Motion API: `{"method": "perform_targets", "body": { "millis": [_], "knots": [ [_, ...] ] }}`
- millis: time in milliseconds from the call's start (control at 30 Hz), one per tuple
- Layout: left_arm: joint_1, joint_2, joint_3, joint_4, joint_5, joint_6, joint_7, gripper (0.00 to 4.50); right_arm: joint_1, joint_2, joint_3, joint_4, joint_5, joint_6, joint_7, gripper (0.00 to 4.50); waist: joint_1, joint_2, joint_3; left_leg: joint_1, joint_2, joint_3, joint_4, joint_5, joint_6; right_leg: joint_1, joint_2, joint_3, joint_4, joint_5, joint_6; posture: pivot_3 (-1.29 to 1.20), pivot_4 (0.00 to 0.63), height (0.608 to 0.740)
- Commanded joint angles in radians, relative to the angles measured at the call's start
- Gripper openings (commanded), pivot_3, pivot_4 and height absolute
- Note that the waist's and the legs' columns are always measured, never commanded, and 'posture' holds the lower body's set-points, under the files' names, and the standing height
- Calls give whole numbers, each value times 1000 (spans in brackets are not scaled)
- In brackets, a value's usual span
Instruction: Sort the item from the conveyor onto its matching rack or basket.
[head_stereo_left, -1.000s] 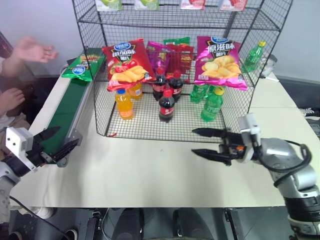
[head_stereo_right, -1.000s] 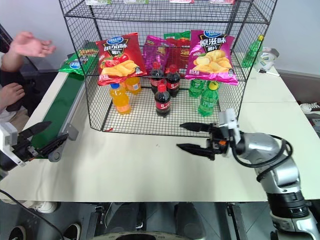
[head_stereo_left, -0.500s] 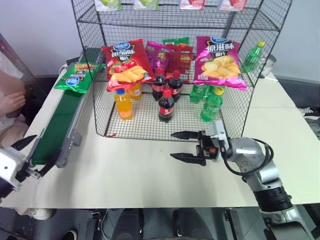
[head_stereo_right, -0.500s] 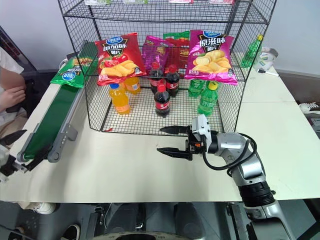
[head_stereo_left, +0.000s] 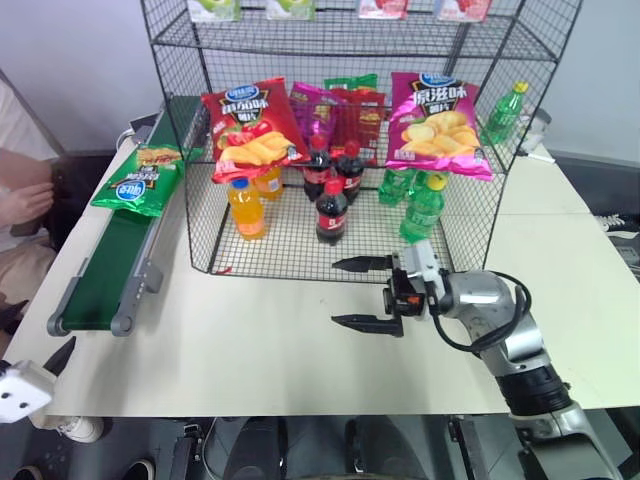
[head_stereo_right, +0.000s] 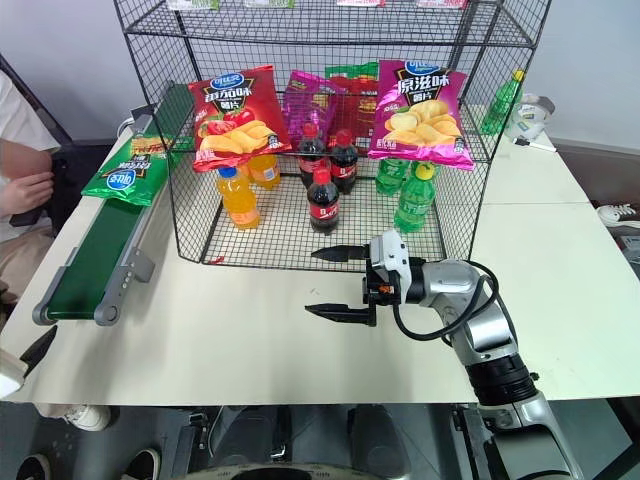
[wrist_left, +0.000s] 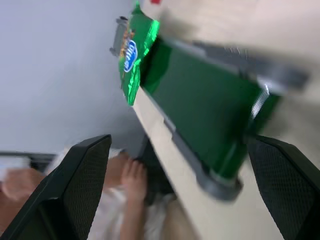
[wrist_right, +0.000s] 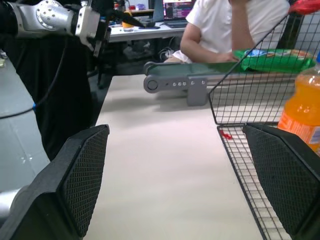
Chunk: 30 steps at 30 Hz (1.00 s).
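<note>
Green bag riding the conveyor, nearer the left hand

The crisp bag (head_stereo_left: 137, 180) is lying lengthwise on the conveyor (head_stereo_left: 110, 262), up-belt from the spread left hand (head_stereo_left: 35, 380); the spread right hand (head_stereo_left: 362, 292) is waiting beside the rack (head_stereo_left: 196, 150).

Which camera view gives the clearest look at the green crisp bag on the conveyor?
The left eye view: the green crisp bag lies flat on the conveyor, logo and picture facing the camera. The right eye view shows it similarly. The left wrist view shows it tilted and blurred; the right wrist view shows it edge-on, behind the rack's mesh.
</note>
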Motion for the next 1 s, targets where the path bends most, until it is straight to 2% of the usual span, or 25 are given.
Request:
{"method": "perform_targets", "body": {
  "millis": [33,167,433,1000],
  "knots": [
    [13,32,-1,62,67,-31,106,4500,-16,4,-10,-9,10,-2,-4,4466,0,0,0,0,0,0,0,0,0,0,0,0,0,0,0,0,150,739],
    [4,61,-31,99,152,-21,214,4500,-10,-2,-14,7,5,-19,6,4466,0,0,0,0,0,0,0,0,0,0,0,0,0,0,0,0,150,739],
    [-16,103,-119,151,201,-9,338,4500,6,-5,-4,6,-6,-42,9,4466,-2,0,0,0,0,0,-1,0,0,-1,0,0,0,0,0,0,150,739],
    [-30,189,-234,208,203,8,464,4500,13,-1,5,-5,-22,-40,1,4466,-1,0,0,0,0,0,-1,0,0,-1,0,0,0,0,0,0,150,739]
  ]
}}
